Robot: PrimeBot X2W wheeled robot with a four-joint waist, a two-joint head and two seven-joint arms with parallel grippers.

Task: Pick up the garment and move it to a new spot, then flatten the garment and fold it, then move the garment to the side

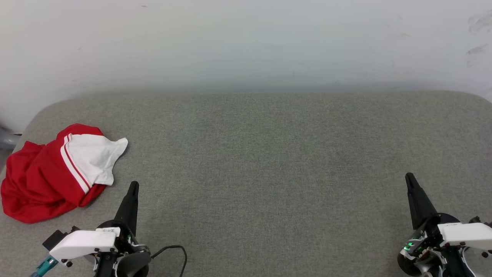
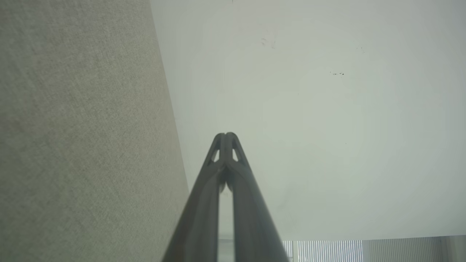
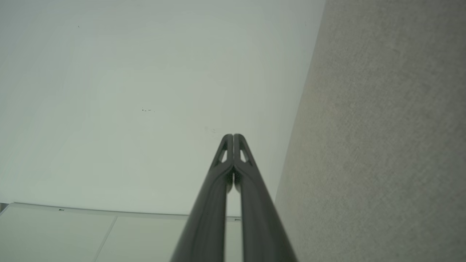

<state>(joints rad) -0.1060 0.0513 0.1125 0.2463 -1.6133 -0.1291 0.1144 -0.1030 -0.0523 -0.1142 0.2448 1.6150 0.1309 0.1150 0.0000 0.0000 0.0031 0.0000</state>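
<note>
The garment [image 1: 46, 173] lies crumpled at the left edge of the grey fabric surface [image 1: 269, 161], red with a white sleeve and red-white striped trim facing up. My left gripper [image 1: 133, 185] is shut and empty, its tips just to the right of the garment's near corner and apart from it. In the left wrist view the left gripper [image 2: 225, 135] shows its fingertips pressed together against the pale wall. My right gripper [image 1: 409, 177] is shut and empty near the lower right, far from the garment. The right gripper [image 3: 233, 136] has its tips touching in its wrist view.
A white wall [image 1: 246, 42] rises behind the surface's far edge. A black cable [image 1: 173, 252] loops by the left wrist. A grey pipe-like object [image 1: 5, 139] pokes out past the surface's left corner.
</note>
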